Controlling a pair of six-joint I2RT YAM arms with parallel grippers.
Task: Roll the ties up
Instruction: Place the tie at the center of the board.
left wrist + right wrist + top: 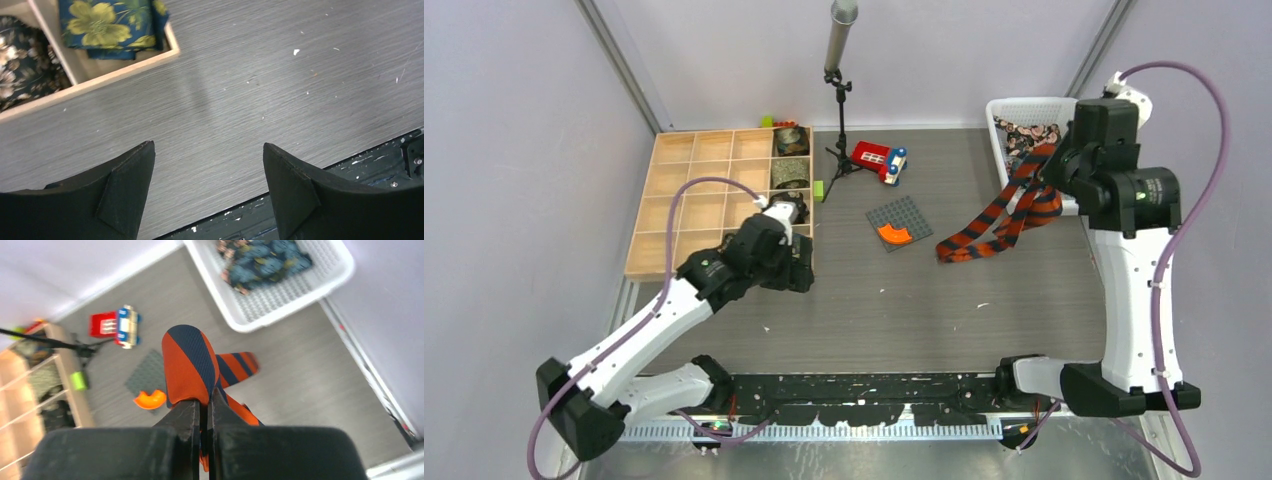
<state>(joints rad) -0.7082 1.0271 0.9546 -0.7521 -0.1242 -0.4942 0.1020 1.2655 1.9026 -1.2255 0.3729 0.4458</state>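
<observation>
My right gripper (204, 402) is shut on the orange-and-black striped tie (190, 362) and holds it up in the air. In the top view the tie (1004, 215) hangs from the gripper (1052, 165) near the white basket (996, 112) and trails onto the table. More dark floral ties (265, 260) lie in the basket (280, 315). Rolled floral ties (112, 25) sit in the wooden box compartments (120, 70). My left gripper (209, 165) is open and empty over bare table beside the box; the top view shows it (796, 262) at the box's near right corner.
A wooden compartment box (684, 205) stands at the back left. A red toy car (879, 160), a grey studded plate (899, 222) with an orange piece (892, 235) and a black stand (839, 120) are mid-table. The table's near edge (350, 165) is close to the left gripper.
</observation>
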